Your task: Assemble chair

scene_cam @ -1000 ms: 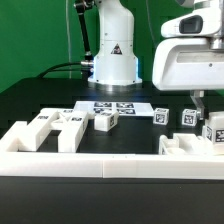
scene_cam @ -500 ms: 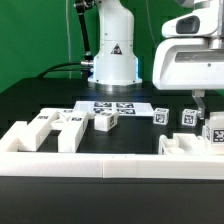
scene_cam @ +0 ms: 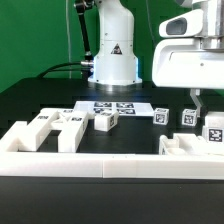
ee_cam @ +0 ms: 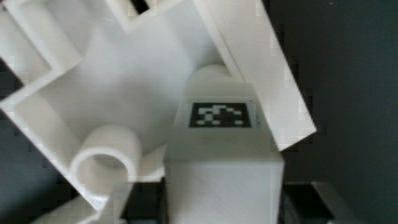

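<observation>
Black desk (scene_cam: 55, 95), green backdrop: I read the gripper (scene_cam: 199, 106) clamped narrow on the tagged chair piece (ee_cam: 221, 114) directly below it, length running straight out from the wrist.

Bright, even light; coarse, soft pictures.
In the exterior view the white robot base (scene_cam: 113, 50) and chair parts (scene_cam: 70, 125) glare almost featureless against the black table (scene_cam: 40, 95), with faint shadows. The wrist view is blurred at close range: the chair piece (ee_cam: 107, 80) shows grey shading, and its tag (ee_cam: 221, 113) is fuzzy-edged.
</observation>
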`<action>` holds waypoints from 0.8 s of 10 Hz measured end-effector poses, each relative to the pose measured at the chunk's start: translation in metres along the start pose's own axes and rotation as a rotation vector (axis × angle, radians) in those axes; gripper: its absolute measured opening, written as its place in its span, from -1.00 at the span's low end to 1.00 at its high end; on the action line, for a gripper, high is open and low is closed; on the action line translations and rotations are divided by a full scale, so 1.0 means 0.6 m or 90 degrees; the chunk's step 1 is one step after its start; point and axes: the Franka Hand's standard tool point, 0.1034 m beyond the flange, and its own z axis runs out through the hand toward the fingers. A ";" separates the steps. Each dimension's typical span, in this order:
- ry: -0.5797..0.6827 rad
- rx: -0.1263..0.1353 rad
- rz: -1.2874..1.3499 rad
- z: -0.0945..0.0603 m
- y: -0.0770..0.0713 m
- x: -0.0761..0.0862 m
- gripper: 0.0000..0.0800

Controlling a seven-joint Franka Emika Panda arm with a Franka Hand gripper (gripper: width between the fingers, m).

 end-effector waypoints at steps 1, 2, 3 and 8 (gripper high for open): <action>0.000 0.000 0.066 0.000 0.001 0.000 -0.29; 0.000 -0.001 0.133 0.001 0.000 -0.002 -0.28; 0.000 -0.001 0.137 0.000 0.000 -0.001 -0.28; -0.003 0.001 0.223 0.001 0.001 0.000 -0.28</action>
